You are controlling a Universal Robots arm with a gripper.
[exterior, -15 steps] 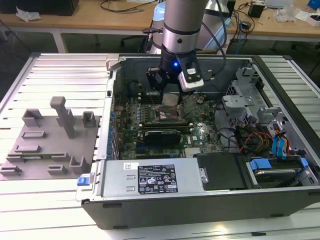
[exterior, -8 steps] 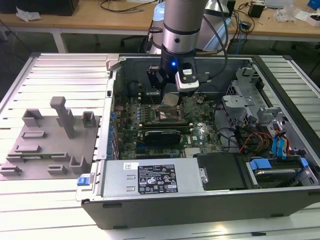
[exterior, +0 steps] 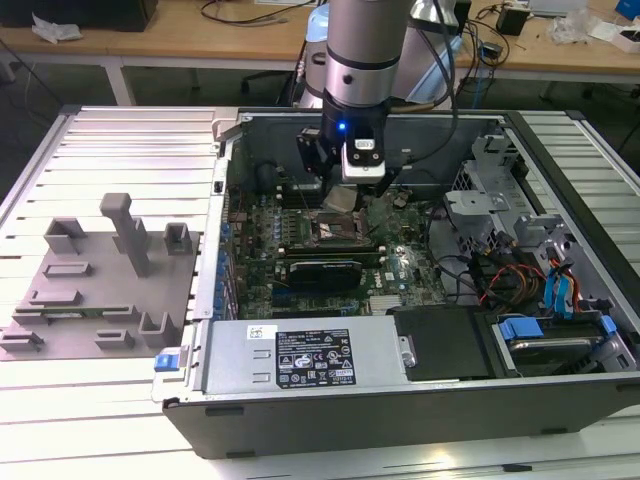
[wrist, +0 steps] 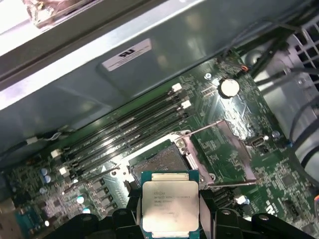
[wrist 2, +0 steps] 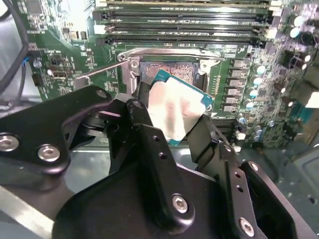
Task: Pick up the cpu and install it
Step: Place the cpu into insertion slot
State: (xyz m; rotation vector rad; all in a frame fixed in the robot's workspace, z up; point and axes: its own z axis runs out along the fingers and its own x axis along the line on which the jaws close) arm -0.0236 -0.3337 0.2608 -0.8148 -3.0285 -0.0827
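Fingers (wrist 2: 202, 137) of my gripper (exterior: 342, 196) are closed on the cpu (wrist 2: 177, 112), with one black finger pressed against each of two opposite edges. The chip fills the gap between them, and its silver metal top shows in both wrist views (wrist: 169, 206).

Position: I hold the cpu clear of the board, just above the socket (wrist: 159, 162). It is not seated. In the exterior view the chip hangs slightly tilted over the motherboard (exterior: 400, 265), inside the open computer case (exterior: 330, 425).

Socket condition: the frame is open and the dark contact field is exposed. In the second wrist view the near part of the socket (wrist 2: 169, 72) is hidden behind the cpu. Thin metal levers (wrist: 204, 127) stick out from the socket's sides.

Surroundings: the memory slots (wrist: 129, 124) run beside the socket, on the side away from my fingers. A round coin cell (wrist: 229, 88) sits on the board near one lever. The grey fixture plate (exterior: 100, 285) with its blocks lies outside the case on the exterior view's left, well apart from my gripper.
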